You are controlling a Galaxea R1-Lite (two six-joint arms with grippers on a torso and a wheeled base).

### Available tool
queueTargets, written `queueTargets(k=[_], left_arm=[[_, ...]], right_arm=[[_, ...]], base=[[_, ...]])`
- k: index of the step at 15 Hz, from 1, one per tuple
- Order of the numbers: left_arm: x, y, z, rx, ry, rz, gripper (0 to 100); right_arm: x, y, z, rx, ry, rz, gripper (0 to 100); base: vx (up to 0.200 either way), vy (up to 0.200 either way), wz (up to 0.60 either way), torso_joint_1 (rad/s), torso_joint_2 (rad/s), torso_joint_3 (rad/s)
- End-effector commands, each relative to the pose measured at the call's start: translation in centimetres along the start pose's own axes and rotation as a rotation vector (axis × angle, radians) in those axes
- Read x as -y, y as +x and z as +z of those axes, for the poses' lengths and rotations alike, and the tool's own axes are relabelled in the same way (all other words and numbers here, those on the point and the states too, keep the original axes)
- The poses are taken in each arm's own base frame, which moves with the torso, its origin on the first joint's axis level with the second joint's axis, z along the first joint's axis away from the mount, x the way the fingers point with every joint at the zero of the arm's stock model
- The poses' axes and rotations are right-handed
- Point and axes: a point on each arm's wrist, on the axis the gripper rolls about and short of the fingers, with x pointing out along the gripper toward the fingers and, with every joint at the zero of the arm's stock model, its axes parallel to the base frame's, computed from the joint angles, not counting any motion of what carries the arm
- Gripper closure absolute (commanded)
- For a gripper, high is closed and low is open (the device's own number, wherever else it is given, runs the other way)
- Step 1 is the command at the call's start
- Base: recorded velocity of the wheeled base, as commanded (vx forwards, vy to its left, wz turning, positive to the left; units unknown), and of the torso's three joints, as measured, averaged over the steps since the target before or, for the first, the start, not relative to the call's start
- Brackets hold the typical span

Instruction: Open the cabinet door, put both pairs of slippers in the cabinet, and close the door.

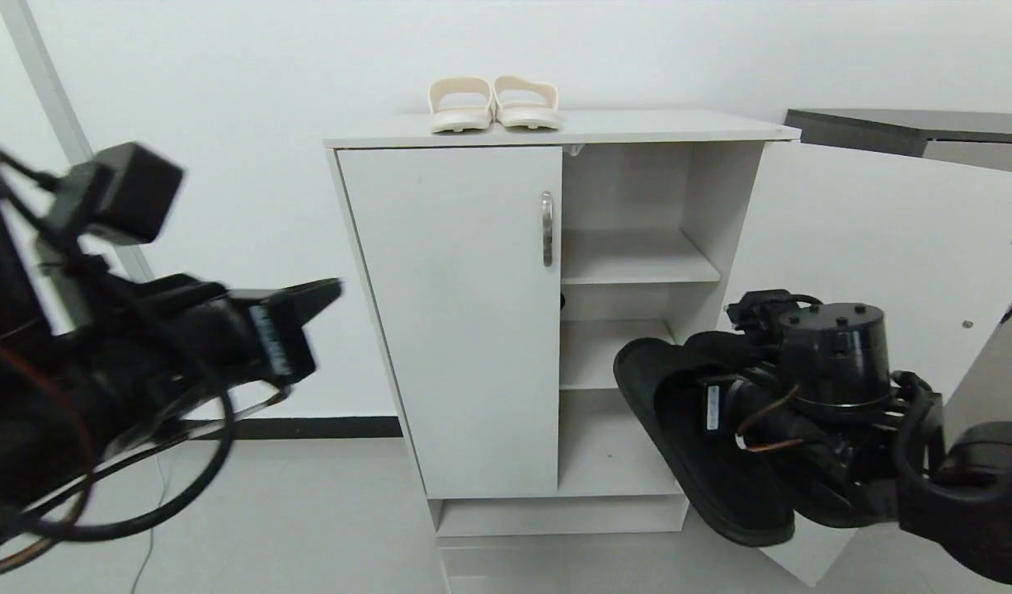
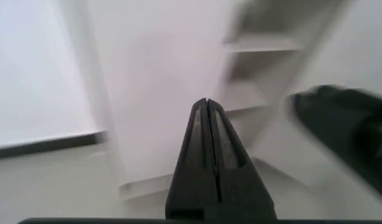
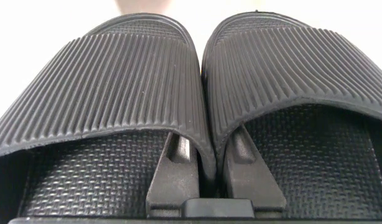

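The white cabinet [image 1: 456,330] stands against the wall with its left door shut and its right side open, showing bare shelves [image 1: 629,264]. A cream pair of slippers [image 1: 494,104] sits on its top. My right gripper [image 3: 206,180] is shut on the black pair of slippers [image 1: 703,445], pinching their two inner edges together, in front of the open lower compartment. The ribbed straps of the black slippers [image 3: 191,74] face the wrist camera. My left gripper [image 2: 206,124] is shut with nothing in it and hangs to the left of the cabinet, pointing toward it [image 1: 328,290].
The open right door [image 1: 885,247] swings out to the right, close behind my right arm. A metal handle [image 1: 547,228] is on the shut left door. Grey floor lies in front of the cabinet, and a dark tabletop [image 1: 918,128] is at the far right.
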Motion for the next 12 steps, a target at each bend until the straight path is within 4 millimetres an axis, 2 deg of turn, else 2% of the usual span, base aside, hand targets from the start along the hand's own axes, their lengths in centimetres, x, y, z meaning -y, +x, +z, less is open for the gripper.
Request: queueTargets(k=[1, 2, 3, 4, 6, 9, 12], left_arm=[[-4.6, -8.3, -2.4, 0.069, 0.011, 0.339, 100], [-5.4, -10.3, -3.5, 0.103, 0.000, 0.448, 100], [-5.7, -11.2, -4.1, 0.118, -0.003, 0.491, 100], [-6.1, -13.3, -6.2, 0.150, -0.008, 0.614, 100], [-5.9, -15.6, -9.8, 0.174, 0.011, 0.675, 100], [-5.7, -16.7, -14.3, 0.126, 0.041, 0.635, 100], [-5.2, -18.1, -17.1, 0.096, 0.074, 0.585, 100]], right_arm=[[-1.4, 3.7, -1.8, -0.006, -0.006, -0.093, 100], [-1.6, 4.5, -2.2, 0.008, -0.003, -0.120, 100], [-1.6, 4.8, -2.3, 0.015, -0.001, -0.131, 100], [-1.7, 5.1, -2.5, 0.024, -0.003, -0.156, 100], [-1.8, 5.2, -2.4, 0.029, -0.002, -0.153, 100], [-2.0, 5.6, -2.8, 0.019, -0.009, -0.155, 100], [-2.2, 5.6, -3.0, 0.016, -0.012, -0.150, 100]], base=[[0.000, 0.000, 0.00, 0.000, 0.00, 0.000], [0.000, 0.000, 0.00, 0.000, 0.00, 0.000], [0.000, 0.000, 0.00, 0.000, 0.00, 0.000], [0.000, 0.000, 0.00, 0.000, 0.00, 0.000], [0.000, 0.000, 0.00, 0.000, 0.00, 0.000], [0.000, 0.000, 0.00, 0.000, 0.00, 0.000], [0.000, 0.000, 0.00, 0.000, 0.00, 0.000]])
